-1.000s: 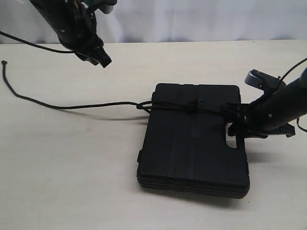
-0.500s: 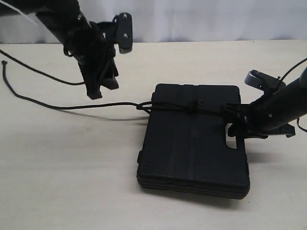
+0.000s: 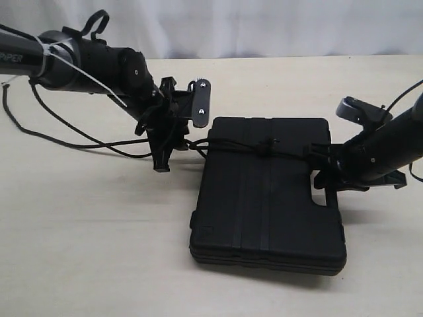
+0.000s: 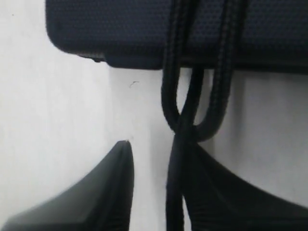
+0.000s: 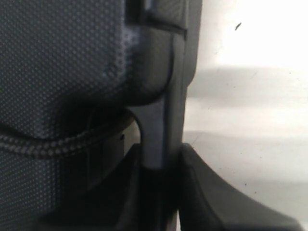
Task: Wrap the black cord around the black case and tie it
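Note:
The black case (image 3: 264, 198) lies flat on the table with its handle toward my right gripper. The black cord (image 3: 231, 148) crosses its lid, shows a knot (image 3: 264, 146) mid-lid, and forms a small loop (image 4: 192, 113) just off the case's left edge (image 4: 120, 33). From there it trails left across the table. My left gripper (image 3: 180, 140) is open beside that edge, its fingers (image 4: 108, 192) straddling the cord (image 4: 175, 192) without squeezing it. My right gripper (image 3: 325, 173) is shut on the case's handle bar (image 5: 161, 130), with a stretch of cord (image 5: 43, 144) beside it.
The pale table (image 3: 99, 251) stretches out in front of and left of the case. The cord's free end lies far left near the table edge (image 3: 6, 89), close to the left arm's thin cables (image 3: 73, 129). A white wall (image 3: 277, 26) runs behind.
My left arm has swung down and to the right from the upper left, bringing its open gripper over the cord beside the case. The right gripper and case have stayed still.

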Controlling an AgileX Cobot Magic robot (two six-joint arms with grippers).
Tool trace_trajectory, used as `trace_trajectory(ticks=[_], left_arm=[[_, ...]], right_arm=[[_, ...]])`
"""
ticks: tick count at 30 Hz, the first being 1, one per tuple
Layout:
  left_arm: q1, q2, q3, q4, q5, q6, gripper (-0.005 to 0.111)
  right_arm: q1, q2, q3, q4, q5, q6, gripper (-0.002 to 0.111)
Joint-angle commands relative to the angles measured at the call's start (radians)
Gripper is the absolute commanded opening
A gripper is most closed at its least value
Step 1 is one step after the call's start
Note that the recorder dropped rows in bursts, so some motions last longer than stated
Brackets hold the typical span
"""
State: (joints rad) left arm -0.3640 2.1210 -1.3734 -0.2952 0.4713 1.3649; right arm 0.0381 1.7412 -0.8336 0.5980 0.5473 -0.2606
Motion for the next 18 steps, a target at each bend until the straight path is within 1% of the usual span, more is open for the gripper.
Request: trace_trajectory(ticks=[1, 3, 5, 6, 8, 10, 11, 13, 15, 18], left_arm=[[-0.003, 0.007, 0.004, -0.005, -0.010, 0.002, 0.030], [-0.003, -0.004, 0.004, -0.005, 0.009, 0.000, 0.019], [-0.003, -0.030, 0.003, -0.005, 0.044, -0.008, 0.004], [-0.003, -0.047, 0.003, -0.005, 0.061, -0.009, 0.000], [-0.003, -0.085, 0.003, -0.005, 0.093, -0.022, 0.000], [-0.003, -0.120, 0.003, -0.005, 0.096, -0.058, 0.000], [-0.003, -0.139, 0.003, -0.005, 0.096, -0.073, 0.000], [-0.003, -0.171, 0.003, -0.005, 0.096, -0.089, 0.000], [-0.003, -0.202, 0.003, -0.005, 0.107, -0.089, 0.000], [-0.003, -0.232, 0.004, 0.001, 0.129, -0.106, 0.000]], right_arm=[[-0.003, -0.020, -0.011, 0.015, 0.027, -0.020, 0.004], [-0.003, -0.020, -0.011, 0.015, 0.031, -0.020, 0.004], [-0.003, -0.020, -0.011, 0.015, 0.033, -0.020, 0.004], [-0.003, -0.020, -0.011, 0.015, 0.033, -0.020, 0.004], [-0.003, -0.020, -0.011, 0.015, 0.033, -0.020, 0.004], [-0.003, -0.020, -0.011, 0.012, 0.030, -0.020, 0.005], [-0.003, -0.020, -0.012, 0.012, 0.030, -0.020, 0.008], [-0.003, -0.020, -0.013, 0.012, 0.030, -0.020, 0.015], [-0.007, -0.020, -0.027, -0.005, 0.054, -0.015, 0.027], [-0.040, -0.020, -0.064, -0.015, 0.148, -0.009, 0.047]])
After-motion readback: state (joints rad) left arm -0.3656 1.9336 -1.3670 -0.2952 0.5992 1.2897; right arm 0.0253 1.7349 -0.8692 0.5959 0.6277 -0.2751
